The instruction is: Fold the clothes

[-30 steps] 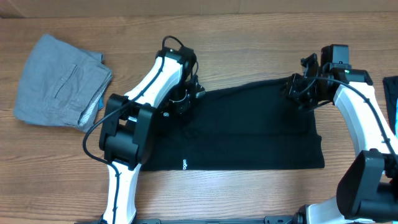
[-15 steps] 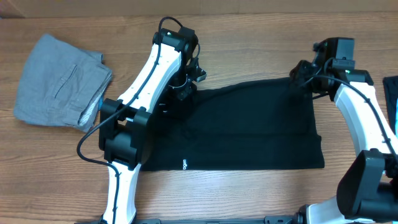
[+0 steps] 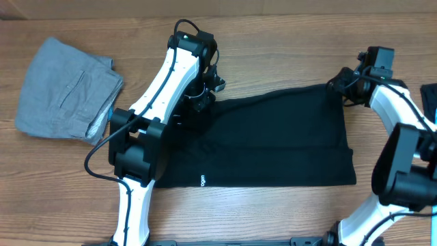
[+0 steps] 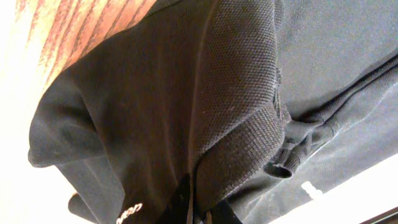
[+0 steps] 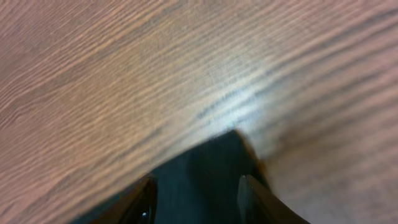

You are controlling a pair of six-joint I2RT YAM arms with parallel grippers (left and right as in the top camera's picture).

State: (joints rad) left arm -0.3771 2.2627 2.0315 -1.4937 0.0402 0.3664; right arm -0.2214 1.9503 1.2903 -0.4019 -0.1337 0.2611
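The clothes [image 3: 273, 137], a black garment with a small white logo [image 3: 203, 180] near its front edge, lie spread flat across the middle of the table. My left gripper [image 3: 200, 101] is at the garment's far left corner, shut on a bunched fold of it. In the left wrist view the knit fabric [image 4: 236, 93] fills the frame and runs into the closed jaws of the left gripper [image 4: 194, 208]. My right gripper [image 3: 339, 85] hovers at the far right corner. Its fingers [image 5: 144, 202] stand apart, with the fabric's corner [image 5: 205, 174] lying on the wood between them.
Folded light grey trousers [image 3: 65, 89] lie at the far left of the wooden table [image 3: 273, 41]. Something blue and dark [image 3: 430, 96] shows at the right edge. Both arm bases stand along the front edge.
The left gripper lifted the far left corner slightly away from me. The right gripper moved right and back, and its jaws widened.
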